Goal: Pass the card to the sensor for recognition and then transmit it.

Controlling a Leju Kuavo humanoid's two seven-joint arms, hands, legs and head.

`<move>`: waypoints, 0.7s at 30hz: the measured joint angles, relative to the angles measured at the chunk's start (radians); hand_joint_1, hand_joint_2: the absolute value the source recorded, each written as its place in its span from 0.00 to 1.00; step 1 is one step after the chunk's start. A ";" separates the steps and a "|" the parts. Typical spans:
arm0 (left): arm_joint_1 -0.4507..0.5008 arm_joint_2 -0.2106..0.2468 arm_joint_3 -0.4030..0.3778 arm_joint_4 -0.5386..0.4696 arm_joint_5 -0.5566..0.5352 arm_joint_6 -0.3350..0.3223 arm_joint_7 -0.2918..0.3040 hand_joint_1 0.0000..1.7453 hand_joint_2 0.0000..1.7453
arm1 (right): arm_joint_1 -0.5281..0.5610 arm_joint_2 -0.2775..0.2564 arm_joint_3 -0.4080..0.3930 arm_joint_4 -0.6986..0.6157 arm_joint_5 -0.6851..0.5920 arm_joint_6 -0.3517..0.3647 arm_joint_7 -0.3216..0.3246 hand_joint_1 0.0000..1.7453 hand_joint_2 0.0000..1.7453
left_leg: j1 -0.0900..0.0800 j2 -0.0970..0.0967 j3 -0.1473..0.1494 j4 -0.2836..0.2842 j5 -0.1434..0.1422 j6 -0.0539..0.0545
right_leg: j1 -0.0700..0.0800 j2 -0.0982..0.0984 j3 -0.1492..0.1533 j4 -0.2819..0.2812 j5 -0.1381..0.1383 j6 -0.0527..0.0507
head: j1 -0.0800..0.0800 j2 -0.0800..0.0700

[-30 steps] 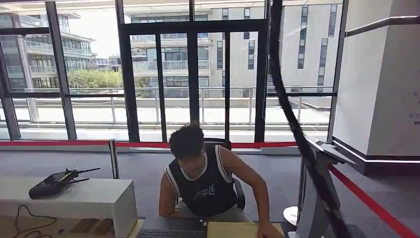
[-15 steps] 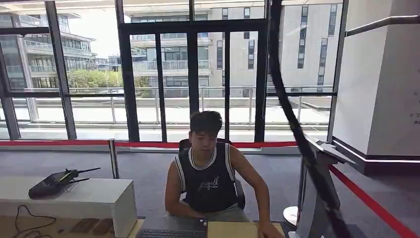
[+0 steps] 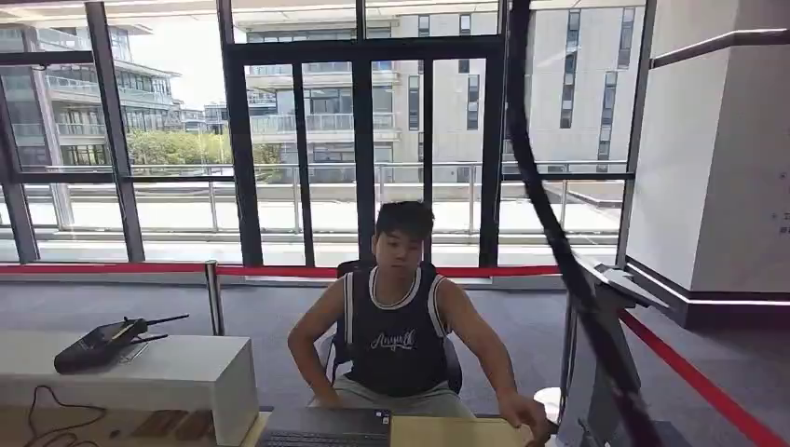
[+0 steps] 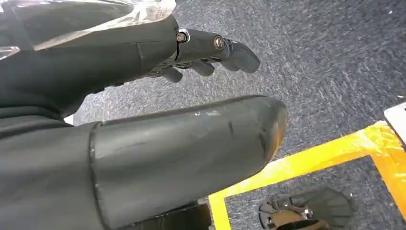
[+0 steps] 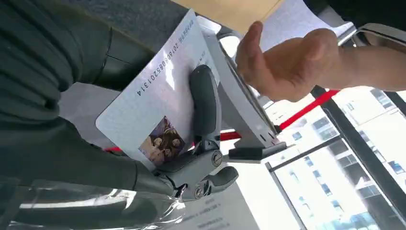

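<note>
Left hand [image 4: 191, 124] slack, right hand [image 5: 143, 143] gripping.

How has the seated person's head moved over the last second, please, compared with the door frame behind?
Yes. The person's head has risen and shifted to the picture's right, now overlapping the dark door frame, with the person sitting upright.

The white, glossy plastic card [image 5: 165, 103] bears a printed photo; the matt dark plastic right hand [image 5: 201, 143] has bare metal screws; the grey floor carpet [image 4: 325, 57] looks rough, crossed by smooth yellow tape [image 4: 306, 160].
</note>
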 joint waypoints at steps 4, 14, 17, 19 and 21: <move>-0.009 0.000 -0.011 0.000 -0.012 -0.011 0.001 0.00 0.00 | -0.030 0.020 0.011 -0.002 0.040 0.040 0.007 1.00 1.00 | 0.000 0.000 0.000 0.000 0.000 0.000 | 0.000 0.000 0.000 0.000 0.000 0.000 | 0.000 0.000; -0.031 -0.001 -0.046 0.000 -0.050 -0.033 0.019 0.00 0.00 | -0.097 0.085 0.044 0.045 0.091 0.071 0.031 1.00 1.00 | 0.000 0.000 0.000 0.000 0.000 0.000 | 0.000 0.000 0.000 0.000 0.000 0.000 | 0.000 0.000; -0.033 -0.001 -0.053 0.000 -0.055 -0.038 0.026 0.00 0.00 | -0.111 0.099 0.051 0.062 0.095 0.077 0.039 1.00 1.00 | 0.000 0.000 0.000 0.000 0.000 0.000 | 0.000 0.000 0.000 0.000 0.000 0.000 | 0.000 0.000; -0.035 -0.001 -0.060 0.000 -0.056 -0.038 0.028 0.00 0.00 | -0.116 0.107 0.054 0.073 0.095 0.079 0.042 0.74 1.00 | 0.000 0.000 0.000 0.000 0.000 0.000 | 0.000 0.000 0.000 0.000 0.000 0.000 | 0.000 0.000; -0.036 -0.001 -0.067 0.000 -0.056 -0.038 0.028 0.00 0.00 | -0.118 0.115 0.056 0.085 0.097 0.079 0.043 0.00 1.00 | 0.000 0.000 0.000 0.000 0.000 0.000 | 0.000 0.000 0.000 0.000 0.000 0.000 | 0.000 0.000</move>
